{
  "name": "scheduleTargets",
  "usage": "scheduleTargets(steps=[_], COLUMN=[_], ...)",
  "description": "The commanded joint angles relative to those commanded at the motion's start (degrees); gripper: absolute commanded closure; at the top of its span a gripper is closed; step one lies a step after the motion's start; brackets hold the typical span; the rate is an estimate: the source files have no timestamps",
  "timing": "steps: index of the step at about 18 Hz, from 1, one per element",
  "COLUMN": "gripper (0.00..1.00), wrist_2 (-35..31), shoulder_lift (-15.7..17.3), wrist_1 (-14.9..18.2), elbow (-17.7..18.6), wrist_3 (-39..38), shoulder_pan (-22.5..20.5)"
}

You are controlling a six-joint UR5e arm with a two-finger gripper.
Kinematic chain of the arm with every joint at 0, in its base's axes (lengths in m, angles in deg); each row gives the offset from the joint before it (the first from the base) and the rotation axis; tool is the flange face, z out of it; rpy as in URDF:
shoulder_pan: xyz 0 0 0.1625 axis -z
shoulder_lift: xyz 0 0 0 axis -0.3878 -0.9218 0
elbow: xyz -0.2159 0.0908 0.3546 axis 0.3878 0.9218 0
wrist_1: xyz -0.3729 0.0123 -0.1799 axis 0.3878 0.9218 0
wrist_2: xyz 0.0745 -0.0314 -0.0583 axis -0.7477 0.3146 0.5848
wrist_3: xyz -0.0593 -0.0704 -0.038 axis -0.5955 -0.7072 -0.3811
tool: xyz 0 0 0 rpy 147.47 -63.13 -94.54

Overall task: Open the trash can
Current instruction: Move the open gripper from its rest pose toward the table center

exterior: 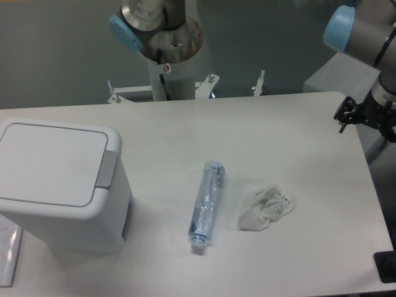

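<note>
White counter [247, 124] takes up most of the view, w/ grey floor behind it. Biggest thing on it is the trash can [62, 185], a white boxy plastic bin w/ rounded corners, sitting at the near-left of the counter. Its flat lid [52, 162] is down and closed, and the grey push tab [107, 168] sits on the lid's right edge, facing the middle of the counter. Nothing is touching the can.

Robot base [167, 43] stands behind the far edge, a silver column w/ a light-blue cap on the joint. Arm [365, 31] comes in at top right, grey w/ a blue cap too. The gripper [356, 114] hangs at the far-right edge of the counter, dark and partly cut off by the frame; can't tell how far the jaws are parted, and I see nothing in them. It's well apart from the can, on the opposite side.

Clear plastic bottle [206, 206] lies on its side near the counter's centre, cap end toward the near edge, blue label showing. Just right of it, not touching, is a crumpled white wrapper [265, 206]. A flat pale item pokes out at bottom left beside the can, too cropped to identify
</note>
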Motion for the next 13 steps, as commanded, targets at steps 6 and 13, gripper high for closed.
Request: scheduleTargets(steps=[6, 13], gripper=[0.0, 0.0], wrist_2=[2.89, 3.34], shoulder_lift=[0.26, 1.76], wrist_1=[0.09, 0.61], elbow=[0.97, 6.51], wrist_3=[0.26, -4.92], shoulder_pan=[0.7, 3.16])
